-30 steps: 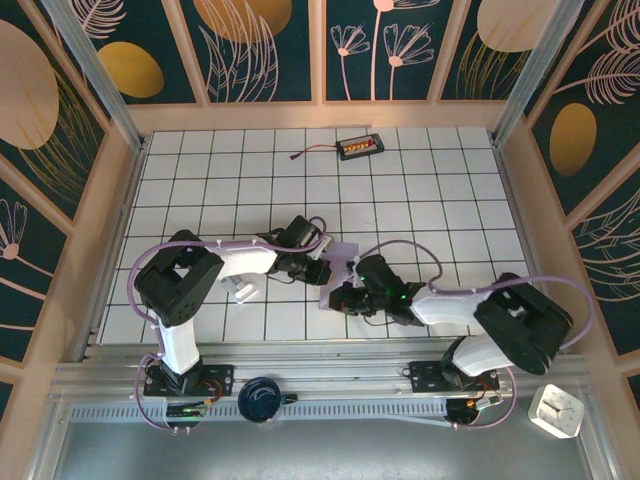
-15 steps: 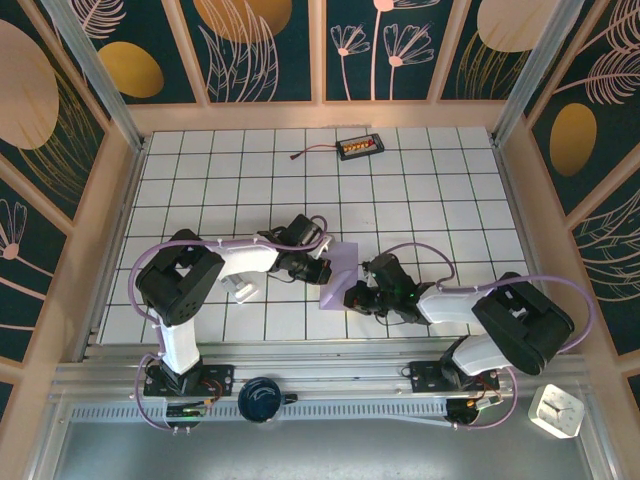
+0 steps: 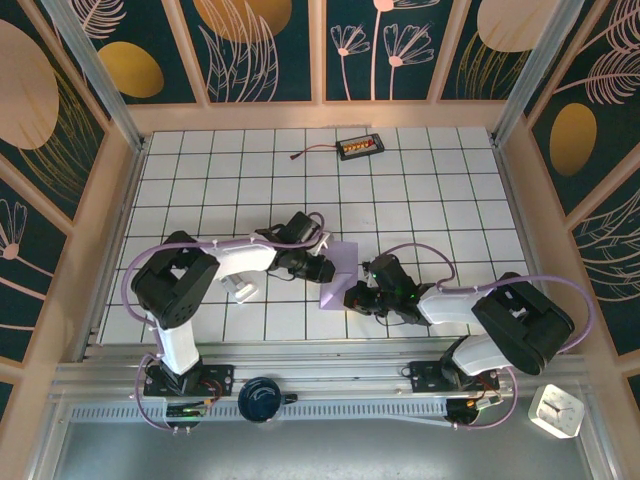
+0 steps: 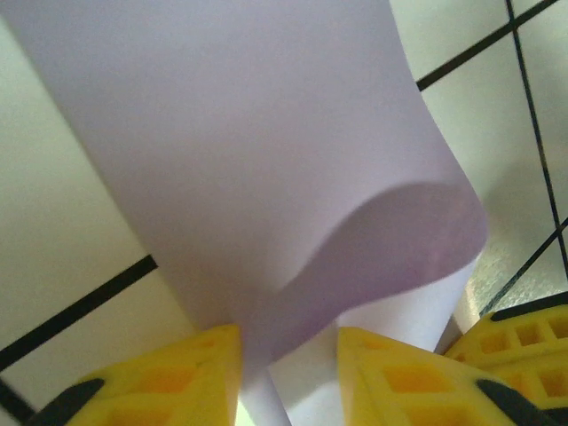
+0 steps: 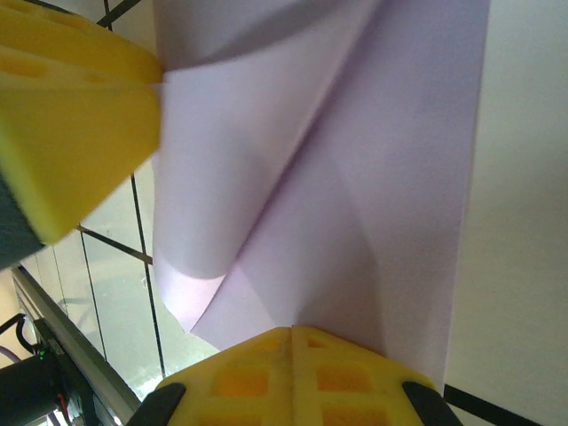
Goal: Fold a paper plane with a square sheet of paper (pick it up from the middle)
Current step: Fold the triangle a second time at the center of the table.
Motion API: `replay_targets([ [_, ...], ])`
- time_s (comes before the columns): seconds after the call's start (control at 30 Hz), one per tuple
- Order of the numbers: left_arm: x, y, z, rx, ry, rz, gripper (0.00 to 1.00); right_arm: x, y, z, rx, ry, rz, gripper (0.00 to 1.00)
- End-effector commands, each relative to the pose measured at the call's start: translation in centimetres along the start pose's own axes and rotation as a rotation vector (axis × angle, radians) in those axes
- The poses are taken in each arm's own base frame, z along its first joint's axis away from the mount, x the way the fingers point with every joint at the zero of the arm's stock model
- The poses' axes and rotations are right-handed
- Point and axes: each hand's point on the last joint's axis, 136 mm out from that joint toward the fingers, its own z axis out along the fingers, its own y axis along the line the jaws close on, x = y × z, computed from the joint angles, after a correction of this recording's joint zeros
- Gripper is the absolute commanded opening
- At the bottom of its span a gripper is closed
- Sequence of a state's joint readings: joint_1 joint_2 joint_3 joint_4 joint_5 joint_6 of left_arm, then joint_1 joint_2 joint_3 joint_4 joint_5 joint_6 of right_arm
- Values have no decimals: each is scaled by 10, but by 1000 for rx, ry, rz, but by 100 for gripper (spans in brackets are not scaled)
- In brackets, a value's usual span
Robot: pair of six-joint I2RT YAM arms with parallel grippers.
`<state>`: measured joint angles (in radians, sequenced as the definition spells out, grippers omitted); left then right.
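As I viewed the cell, the paper (image 3: 341, 270) lay part-folded and curled on the table (image 3: 420, 200), between both grippers. Left gripper (image 4: 288, 346) fingers stood apart, the paper's edge running loosely between them. Right gripper (image 5: 291, 342) fingers were together, pinching its edge.

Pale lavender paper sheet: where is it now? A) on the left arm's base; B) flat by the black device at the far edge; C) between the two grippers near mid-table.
C: the pale lavender paper sheet sits between the left gripper and the right gripper near mid-table, one flap curled up.
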<state>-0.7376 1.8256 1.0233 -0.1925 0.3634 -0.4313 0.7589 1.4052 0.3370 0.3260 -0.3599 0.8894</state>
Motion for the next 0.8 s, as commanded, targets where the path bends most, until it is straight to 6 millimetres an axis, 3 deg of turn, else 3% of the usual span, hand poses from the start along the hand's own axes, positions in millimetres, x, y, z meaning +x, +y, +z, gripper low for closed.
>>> replay_targets([
  [0.0,-10,1,-22,-38,-57,-12,38,21,-44,-2,145,49,47,0],
  [0.13,-9,-11,-38,12,-102,-40,43,20,-43,0,139,51,51,0],
  [0.4,24,-26,-60,125,-164,-94,45,19,-40,3,134,61,49,0],
  [0.6,54,-37,-55,163,-174,-9,44,6,-16,1,56,41,37,0],
  [0.77,60,-39,-49,156,-185,75,41,-11,9,-6,-17,-4,37,0],
])
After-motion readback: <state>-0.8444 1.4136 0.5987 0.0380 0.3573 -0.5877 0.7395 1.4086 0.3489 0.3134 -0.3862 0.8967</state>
